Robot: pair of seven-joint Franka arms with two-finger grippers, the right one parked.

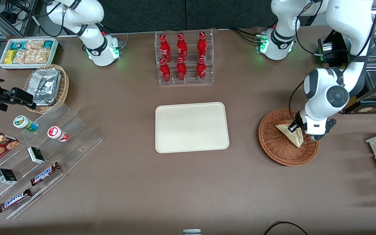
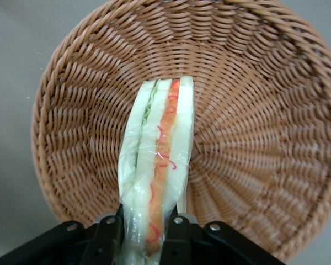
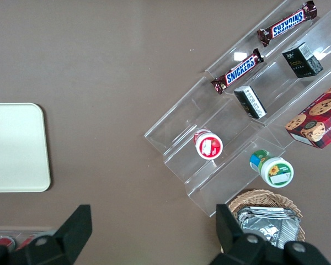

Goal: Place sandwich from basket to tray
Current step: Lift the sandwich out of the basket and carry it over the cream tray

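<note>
down in the basket [image 1: 279, 148], toward the working arm's end of the table [image 1: 188, 189], the jaws [image 1: 295, 128] are clamped on the sandwich [image 1: 290, 133]. wrist view shows both fingers [image 2: 107, 237] pressed against the bread faces at one end of the wedge, w/ the sandwich [image 2: 157, 171] standing on edge, cut side up toward the camera. long axis runs from the jaws [image 2: 143, 234] out across the basket [image 2: 254, 110] floor, other end reaching abt the basket's centre. front view: the wedge's lower tip points toward the front camera, pale face tilted.

sandwich: cream bread, red-orange strip plus white and a bit of green in the filling, glossy clear wrap over it. basket: round, shallow, reddish-brown wicker, weave spiralling out to a thick braided rim.

tray [image 1: 192, 127]: flat cream-white rectangle, rounded corners, low rim, nothing on it. it lies mid-table, well apart from the basket, w/ bare brown table between them. rack of red bottles [image 1: 183, 57] stands farther from the front camera than the tray. clear acrylic steps [image 1: 54, 143] w/ snacks sit toward the parked arm's end, apart from the tray edge.
</note>
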